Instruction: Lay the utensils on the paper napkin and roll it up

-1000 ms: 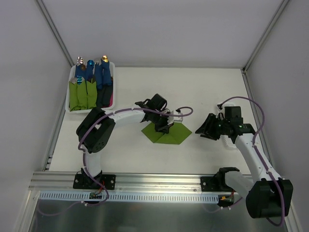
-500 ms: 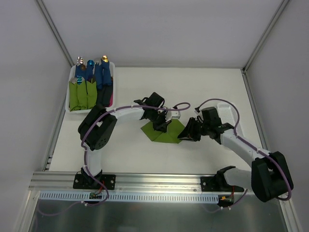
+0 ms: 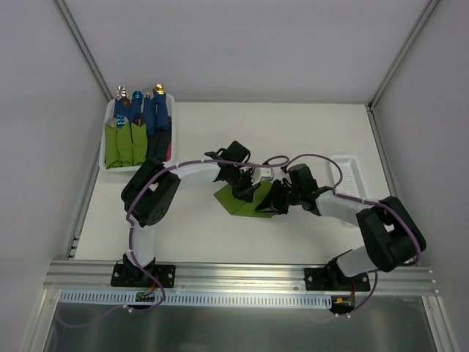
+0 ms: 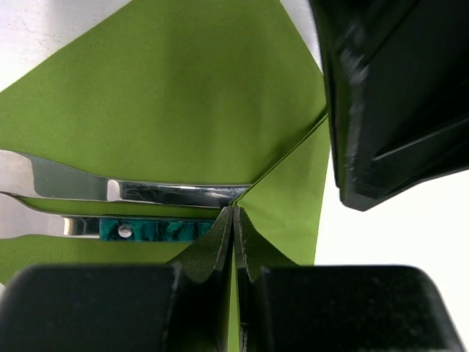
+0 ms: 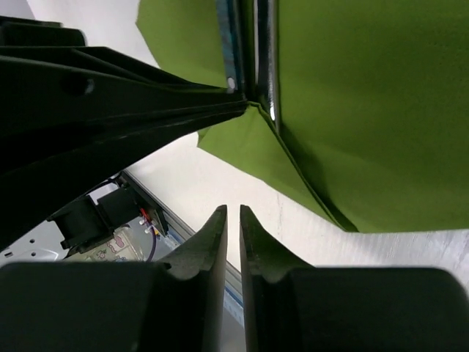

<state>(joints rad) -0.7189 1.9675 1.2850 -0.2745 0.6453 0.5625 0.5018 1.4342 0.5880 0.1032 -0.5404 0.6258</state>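
Note:
The lime-green paper napkin (image 3: 242,202) lies partly folded at the table's middle. The utensils rest on it: a silver piece (image 4: 157,192) and a teal handle (image 4: 165,229), also seen in the right wrist view (image 5: 249,44). My left gripper (image 3: 245,189) is shut on a raised fold of the napkin (image 4: 183,95), its fingertips (image 4: 220,238) pinching the paper by the handle ends. My right gripper (image 3: 276,202) hovers at the napkin's right edge (image 5: 352,110), jaws shut and empty over the paper. It shows as a black block in the left wrist view (image 4: 396,110).
A white bin (image 3: 108,163) at the back left holds several green and blue rolled bundles. A white ribbed tray (image 3: 350,170) lies to the right, just behind the right arm. A metal rail (image 3: 234,275) runs along the front edge.
My right arm has swung left from the table's right side to the napkin's right edge. My left gripper has stayed on the napkin, shifting only slightly.

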